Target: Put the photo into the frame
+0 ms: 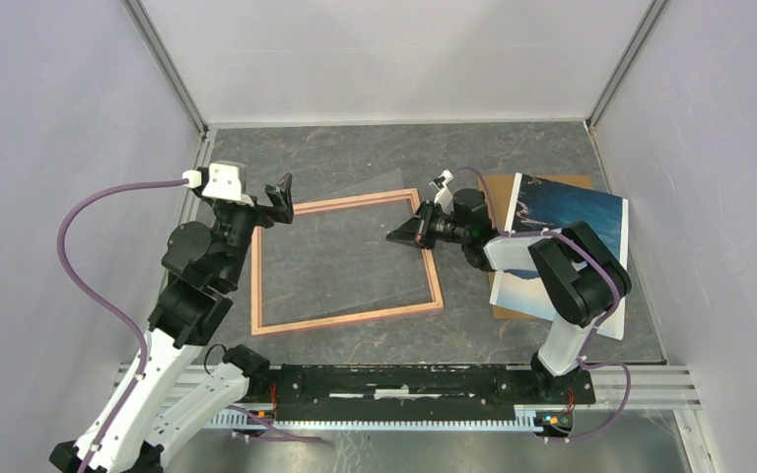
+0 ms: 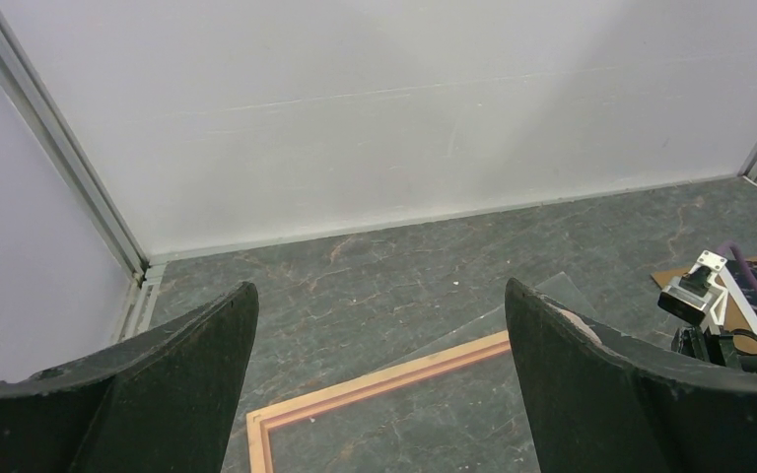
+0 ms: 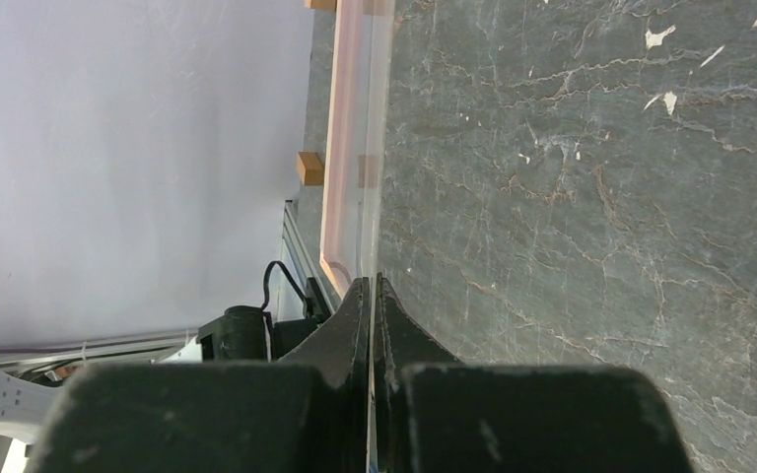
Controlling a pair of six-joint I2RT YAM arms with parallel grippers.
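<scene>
Left gripper point(image 1: 278, 202) hangs released, jaws wide, over the upper-left corner of the thin-railed salmon-pink rectangular frame point(image 1: 345, 204) at picture centre. A thin clear pane point(image 1: 355, 251) covers its opening, pinched at the right edge by the clenched right gripper point(image 1: 404, 236), and it bars the way in. At right, the glossy landscape photo point(image 1: 577, 212) lies on a plain brown backing board point(image 1: 498, 192), partly under the right arm point(image 1: 572, 276). It is likely light, floppy and slick, best taken by an overhanging edge.
</scene>
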